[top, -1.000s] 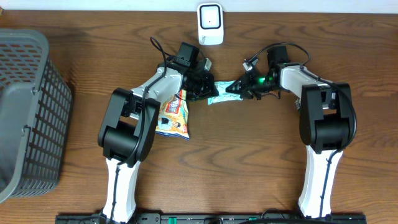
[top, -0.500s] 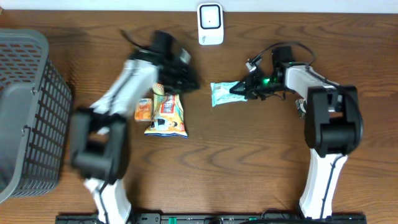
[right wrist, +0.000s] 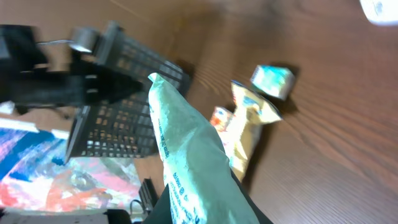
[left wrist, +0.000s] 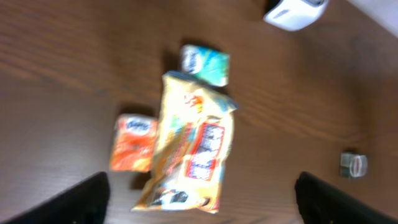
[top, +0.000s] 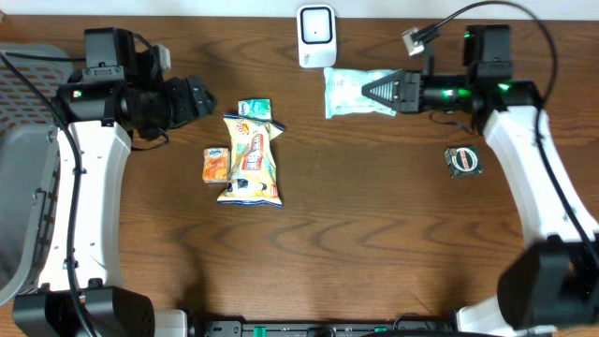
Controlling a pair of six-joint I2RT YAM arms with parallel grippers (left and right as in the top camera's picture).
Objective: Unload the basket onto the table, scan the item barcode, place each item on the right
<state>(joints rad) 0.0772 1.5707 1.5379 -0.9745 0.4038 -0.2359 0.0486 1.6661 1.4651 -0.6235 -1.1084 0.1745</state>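
My right gripper (top: 378,91) is shut on one end of a pale green packet (top: 348,92), holding it in the air just below and right of the white scanner (top: 316,36). In the right wrist view the packet (right wrist: 189,155) rises from between the jaws of the right gripper (right wrist: 202,214), blue print along its edge. I cannot see a barcode. My left gripper (top: 198,98) is open and empty, left of the pile on the table. Its dark fingers (left wrist: 78,199) stand wide apart, up and to the left of a yellow snack bag (left wrist: 193,146).
The yellow snack bag (top: 251,159) lies mid-table with a small orange carton (top: 216,164) at its left and a teal packet (top: 255,109) above it. A square dark item (top: 464,161) sits at the right. A grey basket (top: 28,187) stands at the left edge.
The left gripper let go of the green packet, opened wide and swung back to the left. The right arm carried the packet up and back, next to the scanner.
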